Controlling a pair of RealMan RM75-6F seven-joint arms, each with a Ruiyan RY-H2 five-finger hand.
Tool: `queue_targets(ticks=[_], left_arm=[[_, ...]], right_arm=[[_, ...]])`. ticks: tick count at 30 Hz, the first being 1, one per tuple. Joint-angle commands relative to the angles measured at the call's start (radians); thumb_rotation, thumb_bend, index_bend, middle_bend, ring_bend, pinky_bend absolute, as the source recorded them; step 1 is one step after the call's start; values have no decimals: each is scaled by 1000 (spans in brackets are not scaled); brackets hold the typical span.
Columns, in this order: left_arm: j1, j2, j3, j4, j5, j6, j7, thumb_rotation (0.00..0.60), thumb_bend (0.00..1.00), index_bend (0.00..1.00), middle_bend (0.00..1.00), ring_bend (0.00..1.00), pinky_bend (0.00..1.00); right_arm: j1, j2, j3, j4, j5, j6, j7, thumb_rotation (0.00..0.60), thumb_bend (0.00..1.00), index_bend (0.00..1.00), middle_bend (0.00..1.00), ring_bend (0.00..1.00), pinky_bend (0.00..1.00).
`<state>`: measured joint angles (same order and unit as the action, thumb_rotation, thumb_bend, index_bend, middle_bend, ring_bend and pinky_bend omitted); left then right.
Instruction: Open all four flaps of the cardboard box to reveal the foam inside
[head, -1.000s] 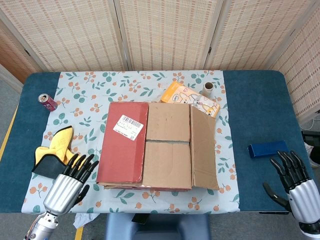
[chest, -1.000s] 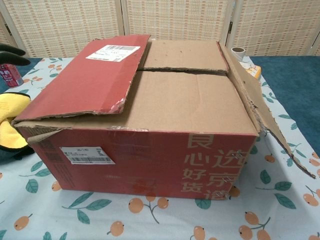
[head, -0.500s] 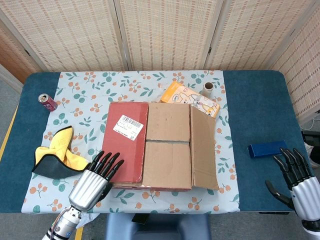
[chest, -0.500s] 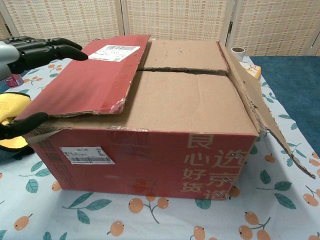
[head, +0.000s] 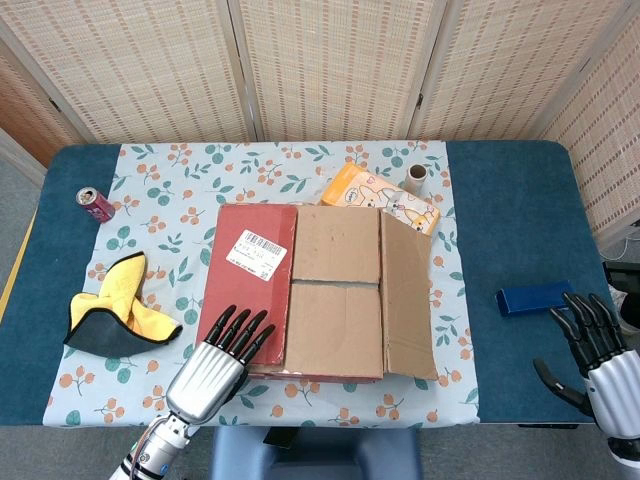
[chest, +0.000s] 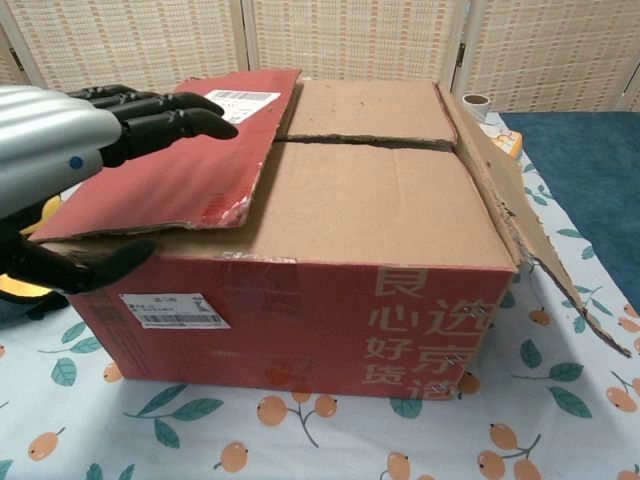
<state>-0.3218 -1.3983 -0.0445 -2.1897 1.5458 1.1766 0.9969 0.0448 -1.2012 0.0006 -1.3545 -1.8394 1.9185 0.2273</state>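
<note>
Spreading over the red flap (head: 248, 290), the left hand (head: 215, 363) (empty) should hook its outer edge and lift; box (head: 315, 290) sits mid-desk, 3 flaps unopened.

The big cardboard box (head: 315, 295) is red on its sides, with pale orange signs on the front. Just under the black fingers (head: 243, 330) of the silver left hand (head: 213, 367), one top flap (head: 245, 280) is red with a white label. The other flaps are plain brown. The tablecloth (head: 165, 205) is white with green leaves and orange fruit, on a dark blue table (head: 500, 210). The right hand (head: 600, 360) is silver with black fingers too. Far left of the left fingers lies a yellow and black cloth (head: 115, 310).
</note>
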Motion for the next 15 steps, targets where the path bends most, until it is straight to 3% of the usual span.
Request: queue_targets(ticks=[1,15], left_arm=[[-14,-10,-9,-5,-14,-5,5,600,518,0,35,11,18],[-75,-58,-36,25,-94,-18,32,600,518,0,35,11,19]], right_arm=[[3,0,1,-1,6,-16,0,600,379,0,0,0,0],[-4,11,4,-11,4,-12,16,600,378,0,0,0,0]])
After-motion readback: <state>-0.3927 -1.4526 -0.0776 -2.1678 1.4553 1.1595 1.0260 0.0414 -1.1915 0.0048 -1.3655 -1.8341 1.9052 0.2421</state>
